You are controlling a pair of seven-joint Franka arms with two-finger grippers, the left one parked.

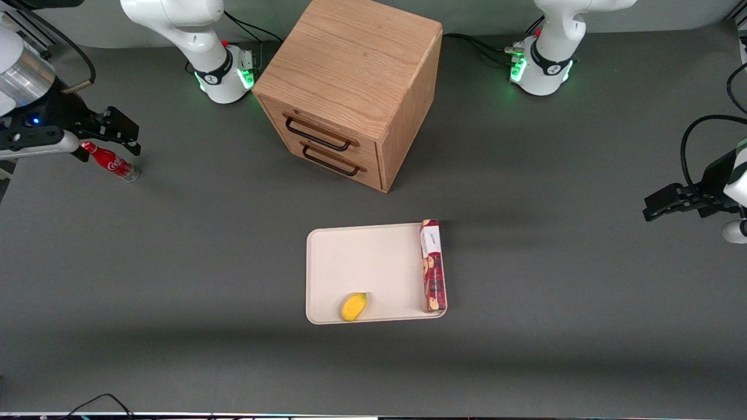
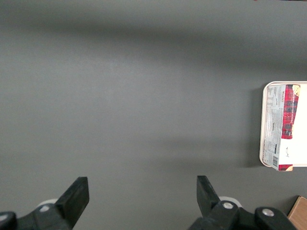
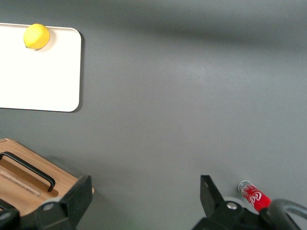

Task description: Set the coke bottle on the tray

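Observation:
The coke bottle [image 1: 110, 161] is small and red with white script and a clear base. It lies on its side on the grey table at the working arm's end. My right gripper [image 1: 119, 131] hovers high above it, open and empty, with nothing between the fingers. In the right wrist view the gripper [image 3: 146, 199] is open over bare table, and the bottle [image 3: 254, 195] lies beside one finger, outside the gap. The cream-white tray [image 1: 350, 262] sits at the table's middle, nearer the front camera than the cabinet; it also shows in the right wrist view [image 3: 43, 81].
A wooden drawer cabinet [image 1: 350, 87] with two dark handles stands between the arm bases. On the tray lie a yellow lemon [image 1: 353, 306] and a long red biscuit box [image 1: 433, 265]. Bare grey table lies between the bottle and the tray.

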